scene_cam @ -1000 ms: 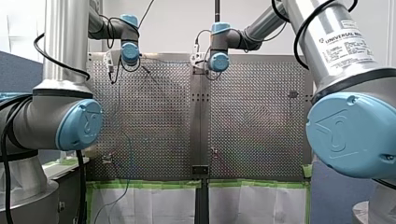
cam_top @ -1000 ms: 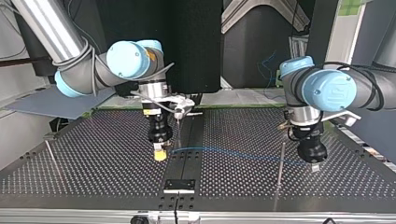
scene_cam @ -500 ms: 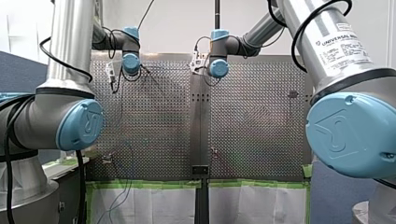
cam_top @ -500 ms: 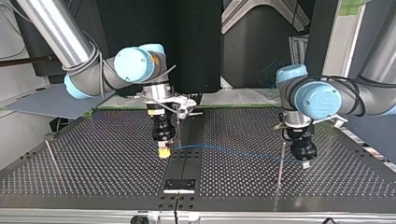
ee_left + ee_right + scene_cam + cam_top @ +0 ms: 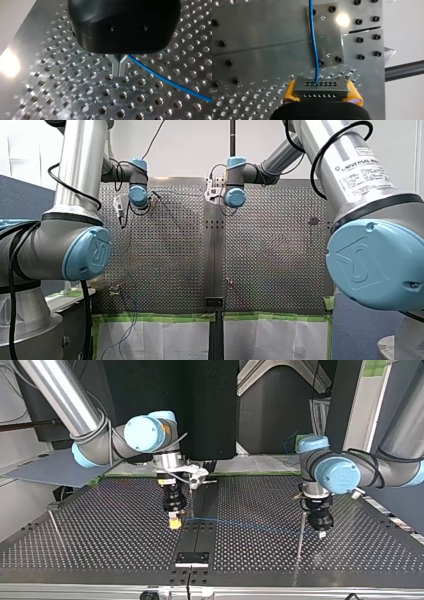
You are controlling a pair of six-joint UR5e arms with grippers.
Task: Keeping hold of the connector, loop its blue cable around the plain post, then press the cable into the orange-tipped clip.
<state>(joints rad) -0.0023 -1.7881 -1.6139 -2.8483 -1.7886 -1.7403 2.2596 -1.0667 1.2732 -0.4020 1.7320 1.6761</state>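
**Between the two claws: cable drawn toward the post**

Near the tabletop's centre seam, the dark grey multi-hole connector (image 5: 320,87) sits clamped between the yellow pads (image 5: 290,91) of my right claw (image 5: 321,92), whose jaws are parted only by the connector's width. The thin blue cable (image 5: 313,37) leaves the connector's face and crosses a small bolted metal plate (image 5: 329,37). In the top view it runs low over the perforated metal tabletop (image 5: 100,525) to the plain thin metal post (image 5: 300,535). My left claw (image 5: 119,71), black with metal fingers, hangs just beside that post with its fingers together. The cable passes right against them, and whether it is pinched cannot be told. The orange-tipped clip cannot be made out.

The step in hand appears to be the start of the loop. To do it well, carry the cable round the post low and lightly taut. Leave enough slack that the connector does not twist in the pads, and hold the left claw clear of the post.
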